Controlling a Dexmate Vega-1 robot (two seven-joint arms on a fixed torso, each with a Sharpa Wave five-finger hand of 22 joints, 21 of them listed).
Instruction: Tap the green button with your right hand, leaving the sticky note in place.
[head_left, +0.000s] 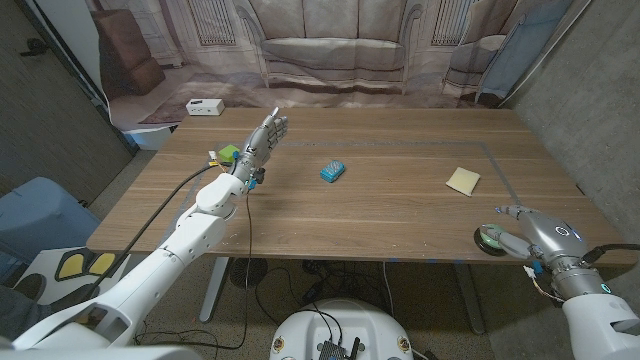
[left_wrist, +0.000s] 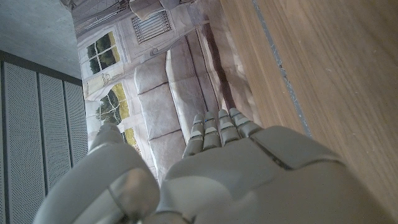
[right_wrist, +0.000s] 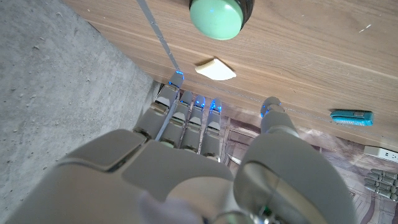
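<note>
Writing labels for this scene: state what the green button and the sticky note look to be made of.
Green button: probably plastic, a smooth pale-green dome with a soft sheen in a dark ring.
Sticky note: paper, seemingly; thin, matte, pale yellow, one edge lifted.

Printed sofa backdrop (head_left: 330, 45) — grey walls (head_left: 575, 90), wooden table (head_left: 380, 215)

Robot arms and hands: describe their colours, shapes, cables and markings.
Both arms have smooth white rounded shells with grey segmented hands. A black cable runs along the left arm towards the left hand. The right arm has a teal ring at its wrist joint; small blue lights glow on the fingers of the right hand.
</note>
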